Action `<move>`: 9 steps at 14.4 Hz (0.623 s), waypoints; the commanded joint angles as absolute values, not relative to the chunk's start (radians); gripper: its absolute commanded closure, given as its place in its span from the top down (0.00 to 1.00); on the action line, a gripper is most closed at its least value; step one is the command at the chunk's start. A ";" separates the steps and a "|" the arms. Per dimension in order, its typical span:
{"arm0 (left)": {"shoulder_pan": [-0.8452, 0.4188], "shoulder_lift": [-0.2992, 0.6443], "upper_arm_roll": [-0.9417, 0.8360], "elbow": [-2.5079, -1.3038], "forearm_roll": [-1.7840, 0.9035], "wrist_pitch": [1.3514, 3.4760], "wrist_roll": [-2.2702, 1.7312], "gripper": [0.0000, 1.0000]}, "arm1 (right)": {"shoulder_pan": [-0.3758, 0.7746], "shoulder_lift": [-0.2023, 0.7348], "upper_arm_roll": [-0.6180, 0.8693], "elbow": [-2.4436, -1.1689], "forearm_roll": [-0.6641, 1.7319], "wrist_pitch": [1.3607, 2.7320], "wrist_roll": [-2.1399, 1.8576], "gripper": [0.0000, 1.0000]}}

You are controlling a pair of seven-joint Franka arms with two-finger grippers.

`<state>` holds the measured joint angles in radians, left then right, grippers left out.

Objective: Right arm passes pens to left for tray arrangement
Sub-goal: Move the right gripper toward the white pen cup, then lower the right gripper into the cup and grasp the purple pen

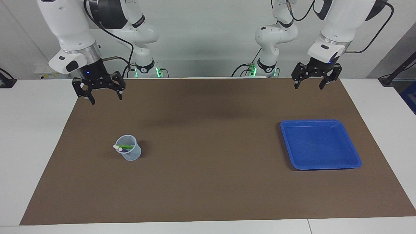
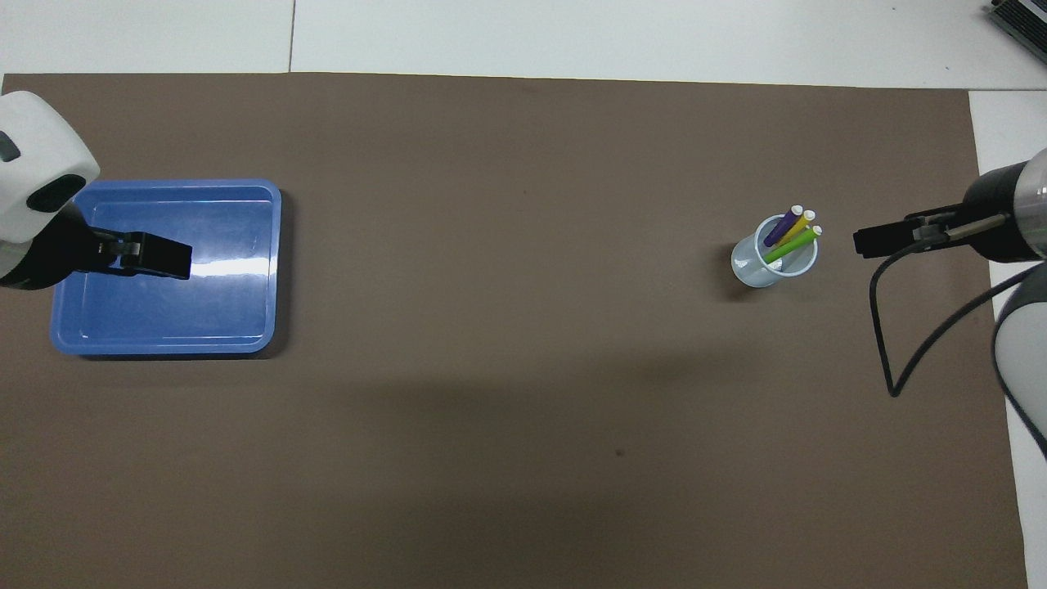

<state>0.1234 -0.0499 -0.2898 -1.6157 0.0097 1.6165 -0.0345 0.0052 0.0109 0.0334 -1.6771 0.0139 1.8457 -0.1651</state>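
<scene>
Pens [image 2: 789,235]: three, green, yellow and purple, standing tilted in a small clear cup [image 1: 129,148] on the brown mat [image 1: 208,182], well apart from both sets of fingers.
Right gripper [image 1: 104,97]: fingers spread, empty, raised over the mat near the cup.
Left gripper [image 1: 309,85]: fingers spread, empty, waiting in the air.
Tray [image 1: 354,156]: blue, bare, toward the left arm's end, below the left fingers in the overhead view.

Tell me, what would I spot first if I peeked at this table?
Probably the bright blue tray, sitting on the brown mat toward the left arm's end with nothing in it. Next, the little see-through cup toward the right arm's end, with the green, yellow and purple pens poking out. Both robot hands are up in the air and open: the right hand over the mat's edge near the cup's end, the left hand waiting near the tray's end.
</scene>
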 commanded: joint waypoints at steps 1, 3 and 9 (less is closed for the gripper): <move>0.137 -0.080 -0.291 -1.644 -0.002 1.614 -0.021 1.00 | 0.000 0.092 0.043 -1.681 0.028 1.942 -0.190 1.00; 0.137 -0.080 -0.291 -1.644 -0.002 1.614 -0.021 1.00 | 0.000 0.155 0.052 -1.681 0.028 2.014 -0.189 1.00; 0.137 -0.080 -0.291 -1.644 -0.002 1.614 -0.021 1.00 | 0.035 0.267 0.058 -1.686 0.041 2.146 -0.178 1.00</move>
<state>0.1234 -0.0499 -0.2897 -1.6157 0.0097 1.6165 -0.0345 0.0336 0.2438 0.0554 -1.6860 0.0205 2.1131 -0.1657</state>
